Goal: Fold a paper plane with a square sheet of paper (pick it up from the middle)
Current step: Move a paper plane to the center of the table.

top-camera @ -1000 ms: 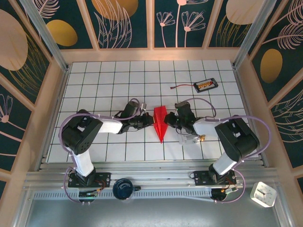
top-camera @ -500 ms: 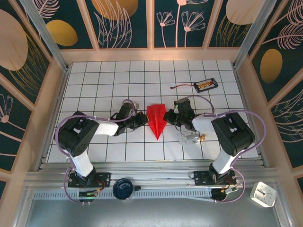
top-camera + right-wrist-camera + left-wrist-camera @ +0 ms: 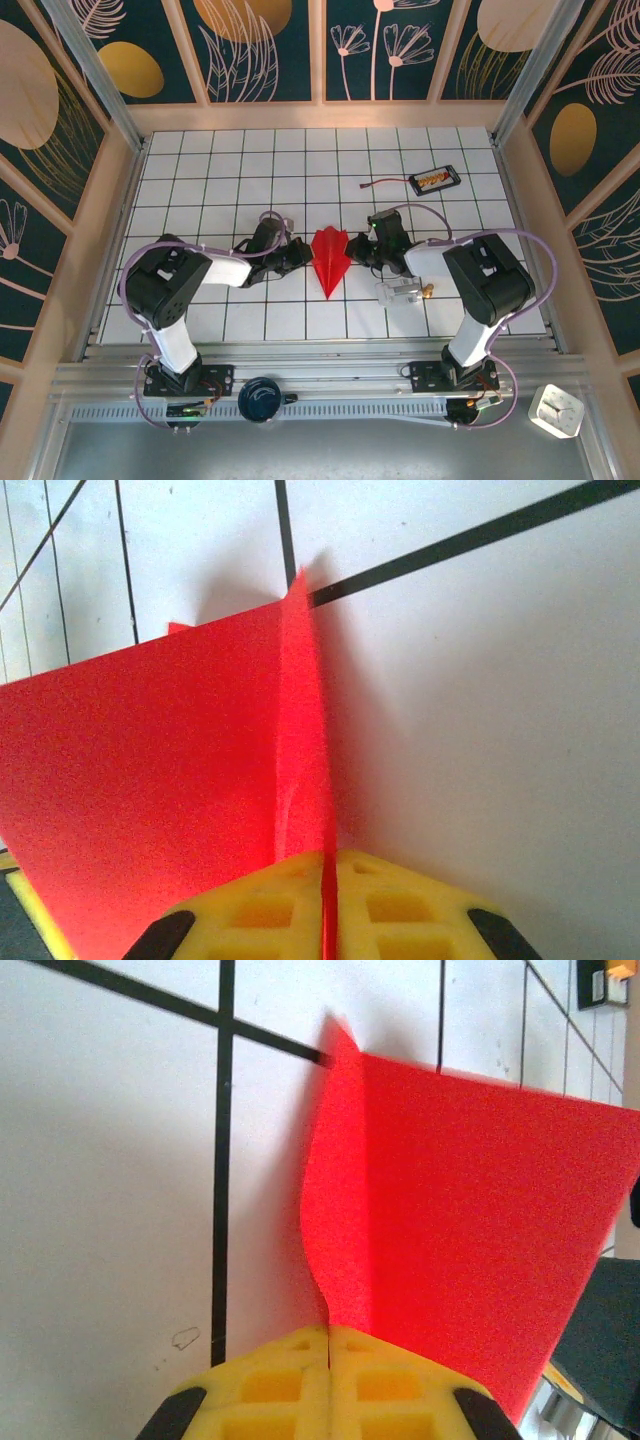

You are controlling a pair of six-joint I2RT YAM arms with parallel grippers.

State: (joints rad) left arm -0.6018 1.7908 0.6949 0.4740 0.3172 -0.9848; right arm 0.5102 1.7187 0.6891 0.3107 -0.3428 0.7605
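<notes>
The square sheet of paper is folded into a bright red paper plane [image 3: 330, 258]. It lies mid-table as a pointed dart with its tip toward the near edge. My left gripper [image 3: 300, 257] is at its left wing and my right gripper [image 3: 357, 252] at its right wing. In the left wrist view the yellow jaws [image 3: 329, 1332] are pressed together, and the edge of the red wing [image 3: 460, 1200] runs into their seam. In the right wrist view the yellow jaws [image 3: 329, 865] pinch a thin upright red flap [image 3: 300, 730], with red paper showing in the slit between them.
A small black tray with a cable [image 3: 434, 180] lies at the back right. A clear plastic piece [image 3: 400, 293] sits just near-right of the right gripper. Wooden walls border the white grid table [image 3: 200, 180] on three sides.
The plane has gone from a narrow upright wedge to a wider dart with spread wings. The left gripper has shifted slightly to the left.
</notes>
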